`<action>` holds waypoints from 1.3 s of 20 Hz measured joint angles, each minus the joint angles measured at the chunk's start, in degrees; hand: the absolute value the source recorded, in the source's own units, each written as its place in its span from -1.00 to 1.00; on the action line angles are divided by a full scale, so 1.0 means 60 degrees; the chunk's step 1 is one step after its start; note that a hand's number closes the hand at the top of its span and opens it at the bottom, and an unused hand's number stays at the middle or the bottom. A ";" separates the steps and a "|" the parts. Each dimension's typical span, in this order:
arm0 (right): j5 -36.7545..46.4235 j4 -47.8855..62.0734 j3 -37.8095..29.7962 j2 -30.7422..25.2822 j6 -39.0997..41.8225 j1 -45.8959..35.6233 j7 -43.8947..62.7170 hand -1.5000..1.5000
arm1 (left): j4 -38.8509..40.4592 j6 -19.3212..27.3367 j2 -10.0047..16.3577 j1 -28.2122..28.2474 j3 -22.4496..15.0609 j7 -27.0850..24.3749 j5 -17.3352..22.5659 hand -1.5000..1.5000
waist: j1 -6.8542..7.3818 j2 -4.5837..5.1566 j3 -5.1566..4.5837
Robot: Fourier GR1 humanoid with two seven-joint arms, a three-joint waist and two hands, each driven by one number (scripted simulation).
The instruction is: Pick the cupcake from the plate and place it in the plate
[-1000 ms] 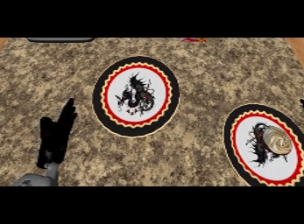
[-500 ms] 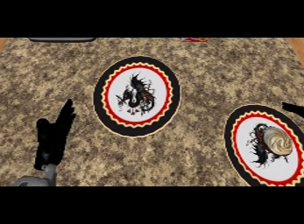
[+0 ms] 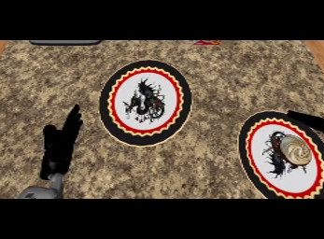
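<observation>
Speckled stone counter point(image 3: 213, 70), wood at both side edges. Cupcake point(image 3: 297, 150) sits on the right plate point(image 3: 245, 149), right of that plate's dark dragon print, near the lower right corner. Right hand point(image 3: 314, 122) enters from the right edge, fingers stretched out, holding nothing, tips over the plate's upper rim, just short of the cupcake. Centre plate point(image 3: 106, 105) lies apart, up and left. Left hand point(image 3: 59, 144) rests lower left, fingers straight and up, holding nothing.
</observation>
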 measured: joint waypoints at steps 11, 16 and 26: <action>0.1228 0.0862 -0.0259 0.0737 0.0265 -0.0471 -0.0566 -1.00 | -0.0112 -0.0317 -0.0421 0.0000 0.0397 0.0204 -0.0453 0.00 | -0.0004 -0.0002 -0.0001; 0.1844 0.1330 -0.0329 0.1086 0.0065 -0.0625 -0.0812 -1.00 | -0.0348 -0.0648 -0.0408 0.0035 0.0697 0.0410 -0.0500 0.00 | 0.0003 -0.0001 0.0000; 0.2840 0.1963 -0.0386 0.1378 -0.0806 -0.0912 -0.1804 1.00 | -0.0291 -0.0891 -0.0624 0.0122 0.0962 0.0258 -0.0776 0.00 | 0.0008 0.0002 0.0002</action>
